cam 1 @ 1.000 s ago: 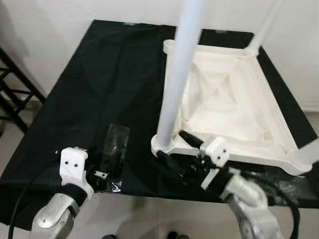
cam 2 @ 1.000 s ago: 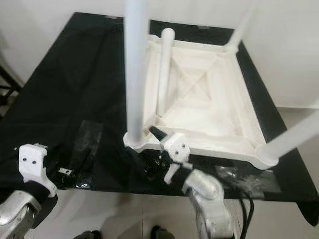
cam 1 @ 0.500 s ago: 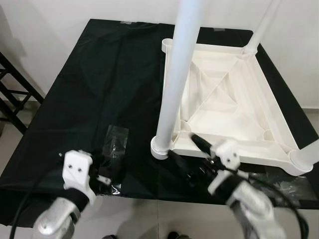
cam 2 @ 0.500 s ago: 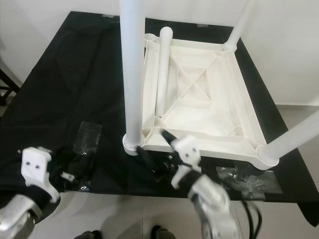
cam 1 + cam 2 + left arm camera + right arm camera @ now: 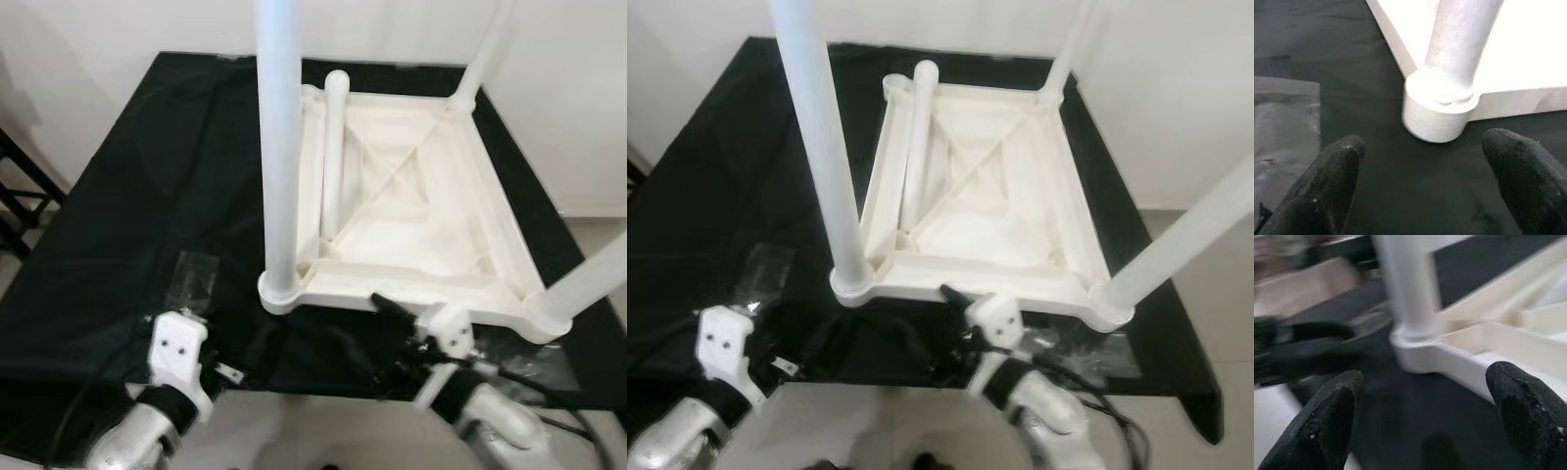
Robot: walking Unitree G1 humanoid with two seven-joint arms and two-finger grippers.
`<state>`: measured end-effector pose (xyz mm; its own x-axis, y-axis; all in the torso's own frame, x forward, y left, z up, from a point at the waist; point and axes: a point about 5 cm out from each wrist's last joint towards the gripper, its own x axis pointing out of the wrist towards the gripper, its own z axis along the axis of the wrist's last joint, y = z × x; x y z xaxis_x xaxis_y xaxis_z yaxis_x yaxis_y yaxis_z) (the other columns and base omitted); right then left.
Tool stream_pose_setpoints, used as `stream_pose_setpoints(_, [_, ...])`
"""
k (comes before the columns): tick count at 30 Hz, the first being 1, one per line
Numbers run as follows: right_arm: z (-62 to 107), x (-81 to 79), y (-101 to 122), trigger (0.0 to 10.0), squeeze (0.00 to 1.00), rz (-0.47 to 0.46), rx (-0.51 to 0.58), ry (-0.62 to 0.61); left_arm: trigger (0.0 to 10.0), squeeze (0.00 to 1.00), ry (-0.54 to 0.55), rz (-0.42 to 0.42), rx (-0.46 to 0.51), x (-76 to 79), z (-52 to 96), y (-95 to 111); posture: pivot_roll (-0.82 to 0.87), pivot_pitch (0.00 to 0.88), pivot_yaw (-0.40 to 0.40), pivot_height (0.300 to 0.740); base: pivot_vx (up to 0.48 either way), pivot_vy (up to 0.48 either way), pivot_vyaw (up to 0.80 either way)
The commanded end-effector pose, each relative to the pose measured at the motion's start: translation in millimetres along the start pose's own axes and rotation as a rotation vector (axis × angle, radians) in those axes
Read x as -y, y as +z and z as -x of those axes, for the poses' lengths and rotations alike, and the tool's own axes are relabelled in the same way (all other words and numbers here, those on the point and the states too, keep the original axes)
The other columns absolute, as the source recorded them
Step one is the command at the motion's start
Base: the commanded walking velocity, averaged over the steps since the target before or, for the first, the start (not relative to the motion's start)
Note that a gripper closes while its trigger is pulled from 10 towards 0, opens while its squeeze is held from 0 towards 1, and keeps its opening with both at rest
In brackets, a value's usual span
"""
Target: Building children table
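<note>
Black cloth covers the counter [image 5: 127, 196] set against a pale wall, and both arms reach in low over its near edge. The left end effector [image 5: 1425, 181] hangs with fingers spread wide and empty before the near-left leg socket [image 5: 1439, 110], while the right end effector [image 5: 1425, 416], equally open and empty, hovers beside the white upturned children table [image 5: 421, 211]. Clear tape is stuck to the cloth near the table's near-left corner.

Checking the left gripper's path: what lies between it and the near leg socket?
Bare black cloth between left gripper and socket, per left wrist view.
</note>
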<state>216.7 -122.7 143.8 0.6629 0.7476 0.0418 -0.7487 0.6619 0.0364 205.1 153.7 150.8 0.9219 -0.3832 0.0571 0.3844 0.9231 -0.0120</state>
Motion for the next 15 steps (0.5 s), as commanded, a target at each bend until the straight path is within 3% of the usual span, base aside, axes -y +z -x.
stream_pose_setpoints(1, [5.3, -1.5, -1.6, 10.0, 0.00, -0.009, -0.019, 0.020, 10.0, 0.00, -0.013, 0.021, -0.016, 4.9, 1.9, -3.2, 0.07, 0.242, -0.051, 0.740, 0.000, -0.472, 0.00])
stream_pose_setpoints(4, [6.2, -4.8, -2.8, 10.0, 0.00, -0.029, -0.037, 0.095, 10.0, 0.00, -0.012, 0.018, -0.016, 2.3, 2.6, -2.2, 0.07, 0.243, -0.050, 0.740, 0.000, -0.475, 0.00])
stream_pose_setpoints(15, [10.0, -4.9, -5.3, 10.0, 0.00, -0.052, -0.053, 0.153, 10.0, 0.00, -0.053, 0.027, -0.018, 8.3, 1.6, -2.5, 0.05, 0.246, -0.055, 0.740, 0.000, -0.480, 0.00])
